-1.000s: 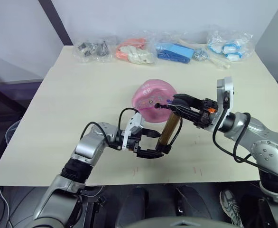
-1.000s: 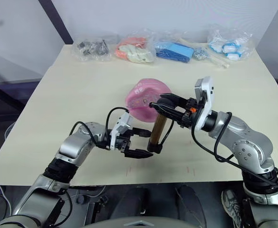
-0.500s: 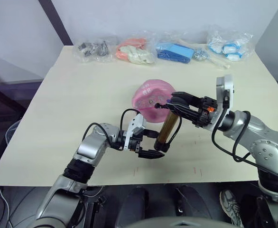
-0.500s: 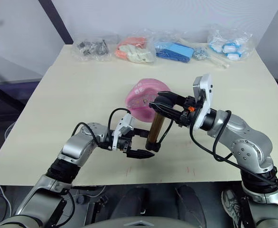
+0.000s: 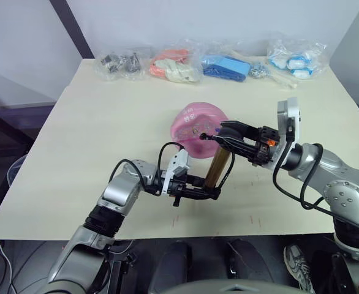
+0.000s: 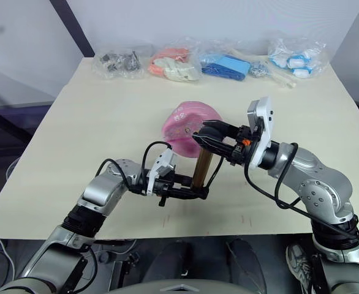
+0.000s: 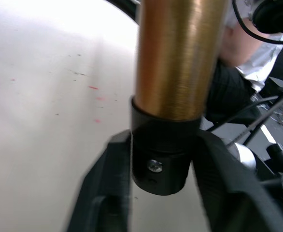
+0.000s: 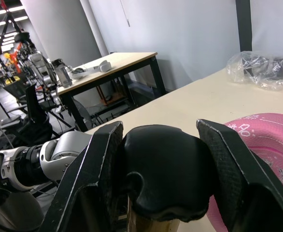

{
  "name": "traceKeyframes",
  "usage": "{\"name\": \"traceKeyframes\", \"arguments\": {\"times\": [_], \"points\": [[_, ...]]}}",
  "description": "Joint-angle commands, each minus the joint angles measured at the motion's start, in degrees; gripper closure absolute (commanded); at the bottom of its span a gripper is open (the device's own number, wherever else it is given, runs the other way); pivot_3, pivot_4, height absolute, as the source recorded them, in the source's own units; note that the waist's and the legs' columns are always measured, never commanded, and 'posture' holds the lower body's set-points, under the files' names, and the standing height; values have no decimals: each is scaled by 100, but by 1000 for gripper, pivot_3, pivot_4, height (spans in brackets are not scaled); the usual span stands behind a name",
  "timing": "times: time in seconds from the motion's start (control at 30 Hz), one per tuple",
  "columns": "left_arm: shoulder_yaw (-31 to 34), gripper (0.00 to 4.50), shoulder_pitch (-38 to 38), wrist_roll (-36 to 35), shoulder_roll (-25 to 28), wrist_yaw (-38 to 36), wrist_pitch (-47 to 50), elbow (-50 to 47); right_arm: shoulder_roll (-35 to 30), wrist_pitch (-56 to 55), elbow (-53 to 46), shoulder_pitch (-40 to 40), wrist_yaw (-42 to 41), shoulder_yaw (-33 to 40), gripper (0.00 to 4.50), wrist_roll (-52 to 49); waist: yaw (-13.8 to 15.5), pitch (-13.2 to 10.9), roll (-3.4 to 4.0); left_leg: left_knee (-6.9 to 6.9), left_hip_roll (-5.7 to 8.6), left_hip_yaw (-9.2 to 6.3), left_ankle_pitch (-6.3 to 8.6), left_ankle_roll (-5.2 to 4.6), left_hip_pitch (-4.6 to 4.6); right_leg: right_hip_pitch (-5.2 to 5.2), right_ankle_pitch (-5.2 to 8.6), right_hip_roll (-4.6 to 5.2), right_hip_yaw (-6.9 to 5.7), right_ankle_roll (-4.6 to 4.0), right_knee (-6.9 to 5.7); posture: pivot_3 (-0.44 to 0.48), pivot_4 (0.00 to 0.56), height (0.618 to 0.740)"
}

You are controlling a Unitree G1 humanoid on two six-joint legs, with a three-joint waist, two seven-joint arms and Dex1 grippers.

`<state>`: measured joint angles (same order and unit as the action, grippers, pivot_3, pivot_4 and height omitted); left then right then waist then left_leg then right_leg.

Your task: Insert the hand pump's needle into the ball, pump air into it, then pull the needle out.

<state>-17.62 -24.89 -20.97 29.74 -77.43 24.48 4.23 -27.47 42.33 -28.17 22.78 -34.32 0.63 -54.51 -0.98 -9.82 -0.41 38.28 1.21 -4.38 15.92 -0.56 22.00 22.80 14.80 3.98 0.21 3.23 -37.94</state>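
Pump (image 5: 218, 169) held nearly upright above table (image 5: 94, 141), just in front of dented pink ball (image 5: 198, 125), leaning slightly toward it. Left gripper (image 5: 211, 193) closed around pump's black bottom cap (image 7: 161, 159), one finger (image 7: 113, 188) pressed to each side. Right gripper (image 5: 223, 134) clamped on black handle (image 8: 165, 169) at pump's top, fingers (image 8: 95, 174) snug against both sides. Thin black hose (image 5: 230, 168) looped beside gold barrel. Needle too small to make out. Bagged items (image 5: 173, 65) lined along table's far edge.
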Motion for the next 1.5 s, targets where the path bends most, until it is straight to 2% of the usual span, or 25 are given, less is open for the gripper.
{"name": "traceKeyframes", "arguments": {"times": [0.03,0.2,0.37,0.63,0.77,0.97,1.33,1.5], "points": [[-11,3371,21,-26,39,-68,26,-133,-15,-103,-212,25,-97,90,2540,-32,1,0,0,0,0,0,0,0,0,0,0,0,0,0,0,0,150,740],[-84,3371,45,120,-191,143,-207,-63,-261,-435,-280,-183,-548,19,2540,398,9,0,0,0,1,0,0,0,1,0,0,0,0,0,1,0,150,740],[-327,3371,24,571,-538,437,-731,210,-506,-844,-311,-383,-1013,-84,2540,863,18,0,0,2,4,1,1,-1,2,0,0,2,0,1,2,0,150,740],[-604,3371,-345,1294,-1384,1105,-1550,1260,-778,-1663,-173,-853,-1582,-91,2540,1637,26,0,-2,4,6,0,1,-1,4,-1,0,2,-2,1,2,0,150,740],[-672,3371,-401,1446,-1723,1216,-1792,1641,-801,-1831,-114,-1041,-1615,-3,2540,1778,15,0,-2,4,6,2,1,-1,2,-1,0,2,-1,1,0,0,150,740],[-619,3371,-623,1778,-2244,1759,-2242,2405,-968,-2390,33,-1644,-1909,209,2540,2107,34,0,-4,7,10,1,1,-1,5,-2,-1,5,-2,3,2,0,150,740],[-484,3371,-840,2109,-2716,2294,-2649,3225,-891,-3644,598,-2227,-2146,421,2540,2633,37,1,-4,7,11,3,1,-2,0,-7,-1,5,-1,4,1,0,150,740],[-515,3371,-845,2248,-2735,2430,-2841,3404,-793,-3677,672,-2228,-2039,351,2540,2593,44,3,-5,8,12,2,1,-2,-2,-11,-2,6,-1,5,3,0,150,740]]}}
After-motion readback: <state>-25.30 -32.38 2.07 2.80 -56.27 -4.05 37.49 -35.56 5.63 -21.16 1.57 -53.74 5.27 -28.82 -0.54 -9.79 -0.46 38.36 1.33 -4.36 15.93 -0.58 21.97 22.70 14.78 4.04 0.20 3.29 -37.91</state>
